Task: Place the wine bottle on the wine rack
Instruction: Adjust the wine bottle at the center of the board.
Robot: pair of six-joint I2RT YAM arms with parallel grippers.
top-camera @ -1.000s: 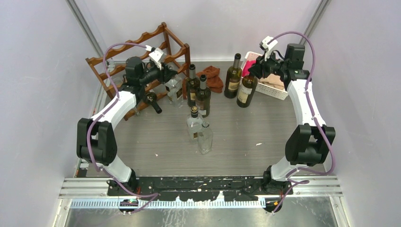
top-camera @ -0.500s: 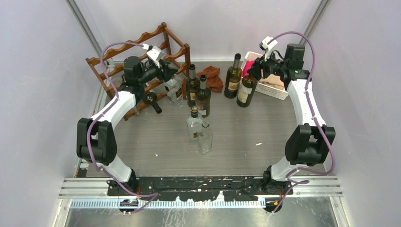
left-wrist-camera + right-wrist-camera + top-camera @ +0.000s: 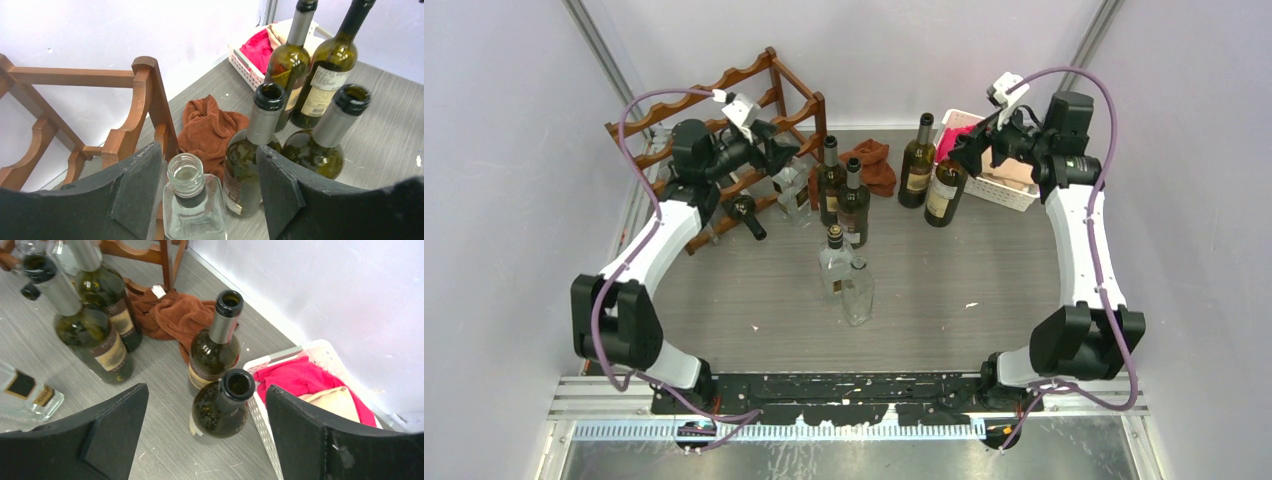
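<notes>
1. The wine rack (image 3: 724, 125) stood at the far left of the table (image 3: 964, 270), close to the wall.
2. One dark wine bottle (image 3: 746, 212) lay on its side low in the rack, its neck pointing toward the near side.
3. The left gripper (image 3: 207, 197) hung just right of the rack, its fingers spread well apart and holding nothing.
4. A clear bottle (image 3: 192, 215) stood upright below the gap between those fingers, untouched by them.
5. Two green bottles (image 3: 250, 165) stood upright just right of the clear bottle, with a brown cloth (image 3: 212, 127) crumpled on the far side of them.
6. The right gripper (image 3: 207, 425) hung at the far right with its jaws wide and empty.
7. Under it stood an open-mouthed bottle (image 3: 220, 410), upright and just beside the rim of a white basket (image 3: 280, 360) holding red fabric.
8. A taller bottle (image 3: 215, 352) stood close by on its far side.
</notes>
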